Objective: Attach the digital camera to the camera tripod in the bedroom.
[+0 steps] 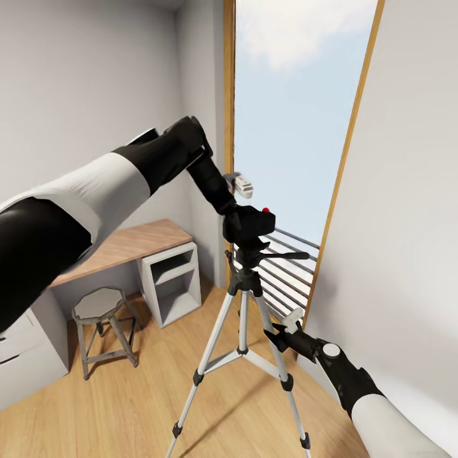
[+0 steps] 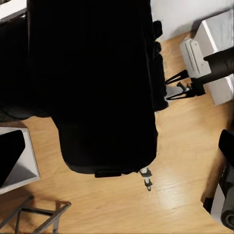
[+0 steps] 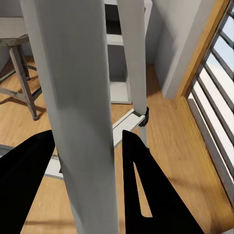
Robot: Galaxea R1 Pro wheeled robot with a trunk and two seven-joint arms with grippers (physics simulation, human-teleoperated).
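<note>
Landmark: the camera tripod (image 1: 245,331) stands on the light wood floor (image 1: 127,407) in front of the tall wood-framed window (image 1: 292,114), its three silver legs spread.
Digital camera: the digital camera (image 1: 253,222), black with a red dot on top, sits directly on the tripod's black pan head; whether it is locked on cannot be told. In the left wrist view its dark body (image 2: 92,83) takes up most of the picture.
Left gripper: the left gripper (image 1: 236,217) reaches in from above the tripod and is over the camera's top. Its fingers are wide open, clear of the camera body.
Right gripper: the right gripper (image 1: 283,332) is low beside the tripod, at the leg nearest the window. In the right wrist view its two black fingers (image 3: 146,190) are spread on either side of that silver leg, which stands between them.
Desk: a wood-topped grey desk (image 1: 127,245) stands against the wall, well apart from the tripod.
Stool: a grey metal stool (image 1: 102,324) stands between desk and tripod.
</note>
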